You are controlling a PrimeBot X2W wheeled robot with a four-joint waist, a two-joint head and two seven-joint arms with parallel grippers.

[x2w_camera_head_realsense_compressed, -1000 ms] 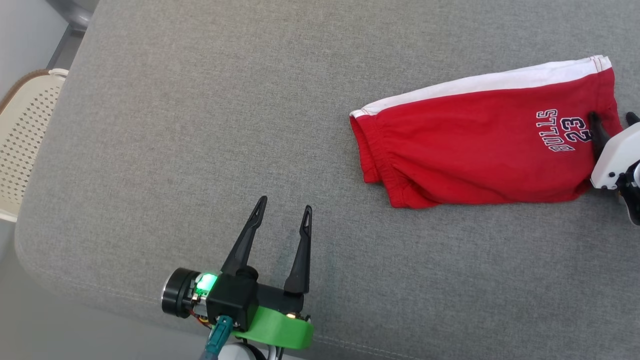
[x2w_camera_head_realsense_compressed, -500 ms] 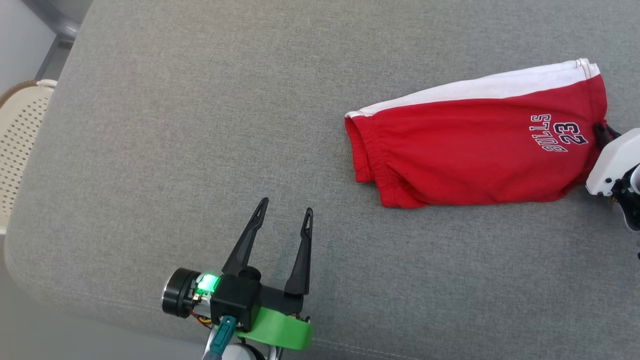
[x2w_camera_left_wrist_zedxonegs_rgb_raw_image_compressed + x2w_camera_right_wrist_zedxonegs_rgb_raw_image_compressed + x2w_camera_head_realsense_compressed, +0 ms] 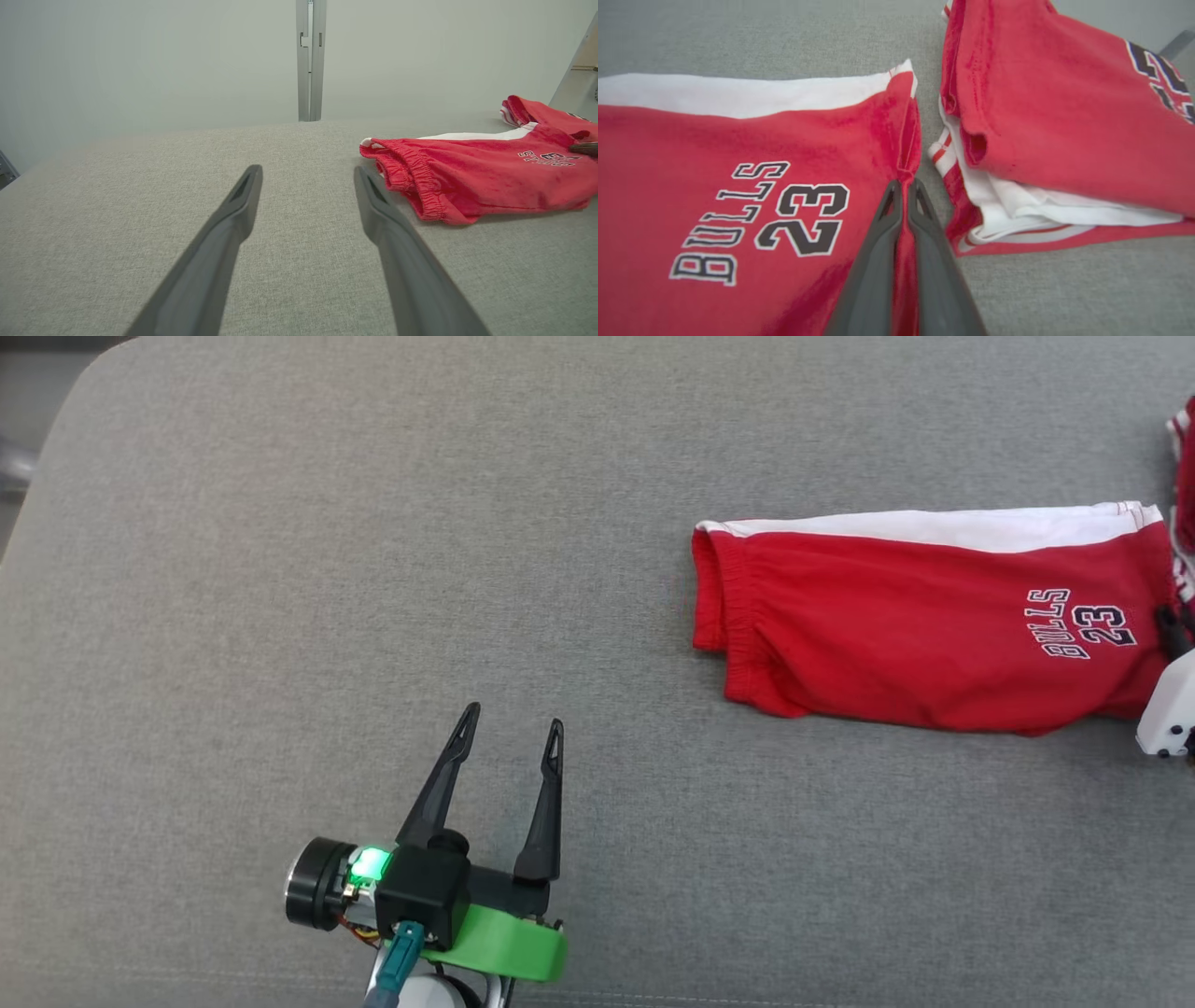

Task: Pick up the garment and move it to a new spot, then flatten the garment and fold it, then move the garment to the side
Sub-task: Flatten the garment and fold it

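The garment (image 3: 915,635) is a pair of red shorts with a white side stripe and "BULLS 23" print, lying folded flat on the grey cushion (image 3: 373,569). My right gripper (image 3: 1167,621) is at its right-hand hem. In the right wrist view the right gripper (image 3: 904,183) is shut, pinching a ridge of the garment (image 3: 714,186) edge. My left gripper (image 3: 513,716) hovers open and empty over bare cushion, well left of the garment. In the left wrist view the left gripper (image 3: 307,170) points past the waistband end of the garment (image 3: 490,172).
A second folded red and white garment (image 3: 1064,116) lies just right of the held hem, also seen as the second garment (image 3: 1186,476) at the head view's right edge. A pale wall with a metal post (image 3: 308,60) stands behind the cushion.
My right gripper has closed from open onto the garment's right hem. The head camera has shifted, so the whole picture moved. The left gripper stays open in place.
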